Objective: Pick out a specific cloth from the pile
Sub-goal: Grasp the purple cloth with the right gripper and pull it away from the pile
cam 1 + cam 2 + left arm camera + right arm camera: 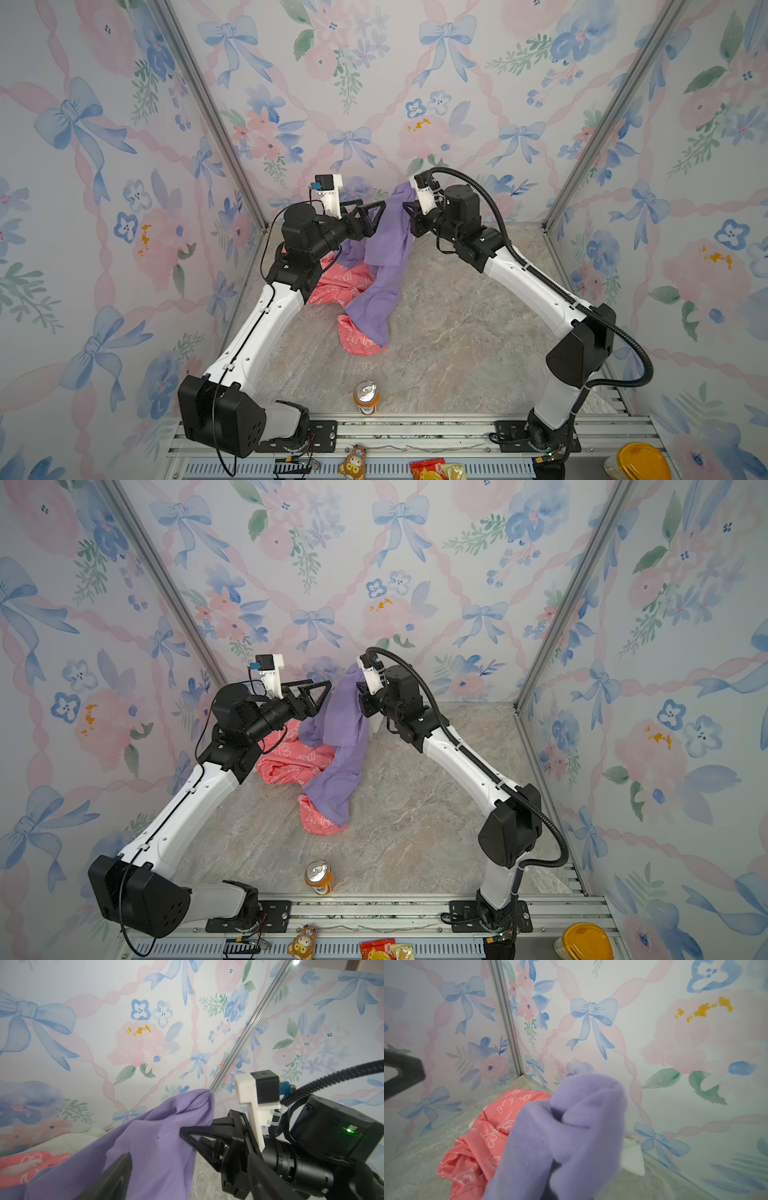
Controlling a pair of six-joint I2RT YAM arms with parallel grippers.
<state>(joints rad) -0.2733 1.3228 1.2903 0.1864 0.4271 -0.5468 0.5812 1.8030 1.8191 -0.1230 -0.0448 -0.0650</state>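
Snack packets [436, 469], a small toy figure [353, 459] and a yellow-lidded jar [638, 463] sit on the front rail, closest in both top views. Orange drink can [319, 877] stands upright at the front edge of the marble tabletop [457, 353]. Mid-table: coral-pink cloth [336, 286] with white outline print, crumpled, part of the pile. Lavender cloth [340, 746] is lifted off it, its lower end draped over the pink one, its top bunched at the right gripper [409, 210], whose fingers are clamped on the fabric. Left gripper [374, 208] is level with it, fingers spread apart, just beside the hanging cloth; contact unclear. Cream-white cloth [633, 1157] lies near the back wall.
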